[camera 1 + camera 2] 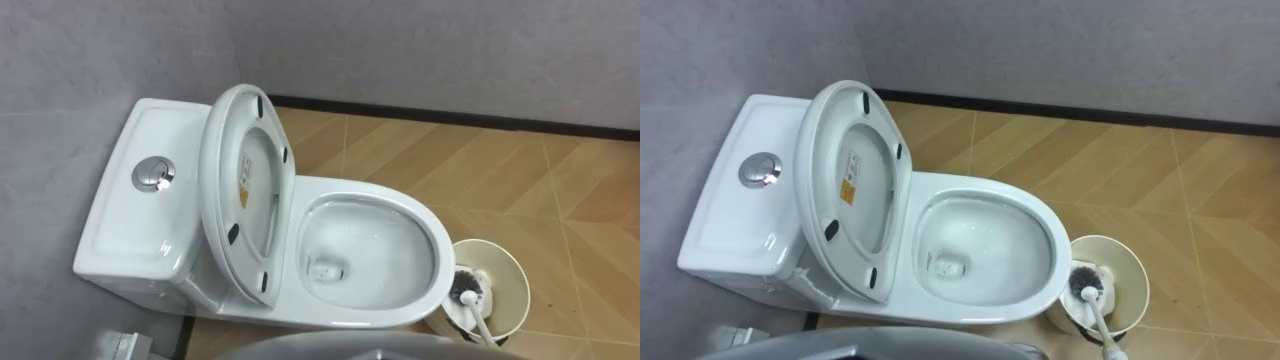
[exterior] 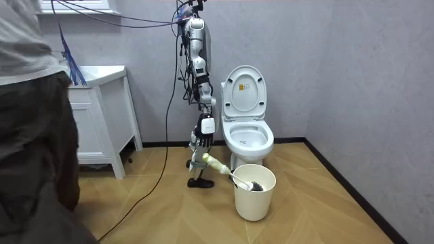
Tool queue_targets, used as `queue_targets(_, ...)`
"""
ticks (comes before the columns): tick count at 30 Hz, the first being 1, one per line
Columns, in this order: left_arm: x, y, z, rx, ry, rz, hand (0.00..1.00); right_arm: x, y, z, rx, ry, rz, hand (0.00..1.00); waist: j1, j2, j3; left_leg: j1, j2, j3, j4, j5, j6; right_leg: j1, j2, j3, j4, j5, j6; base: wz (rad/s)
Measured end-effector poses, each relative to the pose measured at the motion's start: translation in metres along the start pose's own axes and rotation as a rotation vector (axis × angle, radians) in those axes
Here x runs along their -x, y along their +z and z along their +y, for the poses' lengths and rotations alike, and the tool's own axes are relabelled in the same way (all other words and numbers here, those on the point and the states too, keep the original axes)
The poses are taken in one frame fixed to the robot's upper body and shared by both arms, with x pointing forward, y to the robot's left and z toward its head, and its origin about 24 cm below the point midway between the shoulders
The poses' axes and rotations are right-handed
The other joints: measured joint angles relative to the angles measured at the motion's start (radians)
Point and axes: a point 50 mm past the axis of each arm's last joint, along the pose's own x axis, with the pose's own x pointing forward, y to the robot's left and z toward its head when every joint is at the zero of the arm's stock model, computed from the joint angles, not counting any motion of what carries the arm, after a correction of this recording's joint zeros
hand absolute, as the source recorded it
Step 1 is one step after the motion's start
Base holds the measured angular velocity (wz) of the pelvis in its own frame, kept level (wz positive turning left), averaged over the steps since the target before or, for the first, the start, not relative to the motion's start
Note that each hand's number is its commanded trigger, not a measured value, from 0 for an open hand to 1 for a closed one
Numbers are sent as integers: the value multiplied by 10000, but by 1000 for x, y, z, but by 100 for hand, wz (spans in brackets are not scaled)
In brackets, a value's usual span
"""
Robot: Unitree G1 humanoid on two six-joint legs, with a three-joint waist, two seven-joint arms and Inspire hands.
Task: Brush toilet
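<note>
A grey wall (image 1: 450, 50) spans the top of the eye views. A dark skirting (image 1: 450, 117) runs along its foot from the middle to the right edge. Below it, a wooden floor (image 1: 560, 190) of light planks laid in a zigzag takes up the right side. In the room view a white cabinet (image 2: 102, 129) with a pale top stands against the wall at the left. Something blue (image 2: 71, 64) and stringy hangs down in front of that top. A person (image 2: 30, 149) in a grey top and dark trousers fills the left edge, close to the camera.
</note>
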Motion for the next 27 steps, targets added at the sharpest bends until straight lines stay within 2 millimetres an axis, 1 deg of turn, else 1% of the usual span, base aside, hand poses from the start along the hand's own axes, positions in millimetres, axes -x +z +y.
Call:
queue_targets(7,0,2,1,-3,24,-74,0,0,5,-1,107,-24,-115,0,6,35,4,-10,0,11,-13,-10,-3,-9,7,-4,-9,0,1,0)
queue_targets(19,1,12,3,-176,220,-464,0,1,9,-3,196,-157,-305,0,-11,29,4,-11,0,11,-10,-12,-2,-9,6,0,-4,-1,2,0)
queue_targets(23,1,13,3,-361,536,-587,0,2,15,-6,203,-533,-688,0,9,37,4,4,0,12,-5,-12,-3,-7,9,18,4,0,1,0)
queue_targets(27,1,16,4,-343,825,-951,0,3,24,-12,153,-1342,-1346,0,7,56,12,7,0,10,-3,-11,-3,-7,9,15,10,2,2,0)
